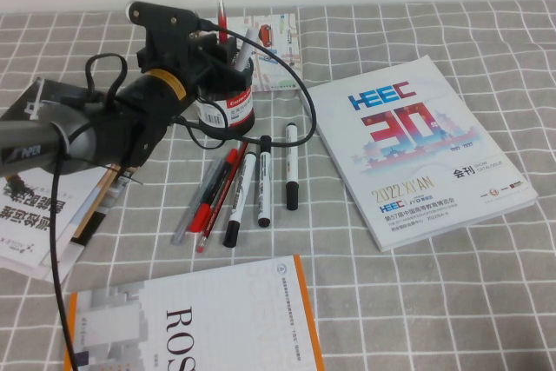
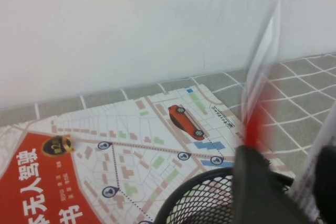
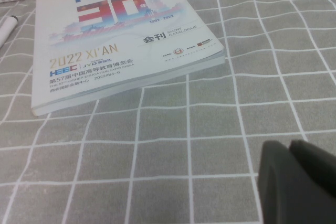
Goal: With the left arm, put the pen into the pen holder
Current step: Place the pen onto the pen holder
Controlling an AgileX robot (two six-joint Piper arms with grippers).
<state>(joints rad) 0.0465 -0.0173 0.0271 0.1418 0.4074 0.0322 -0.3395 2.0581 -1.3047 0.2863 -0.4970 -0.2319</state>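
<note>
Trouble, as I read it, starts on my left, where the left gripper [image 1: 228,45] hovers over the pen holder [image 1: 228,93] with the pen [image 1: 221,16] upright above the rim; I cannot tell whether its fingers are apart or gripping. A tilted pen could catch the mesh and fall toward the loose markers [image 1: 261,182]. Further right, the right gripper [image 3: 297,182] sits low beside the catalogue [image 3: 113,38], its fingers together.

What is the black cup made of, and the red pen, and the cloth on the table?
The pen holder looks like black metal wire mesh; you see through its holes. The pen seems glossy red plastic. The tablecloth looks like soft woven fabric, grey with white lines.
</note>
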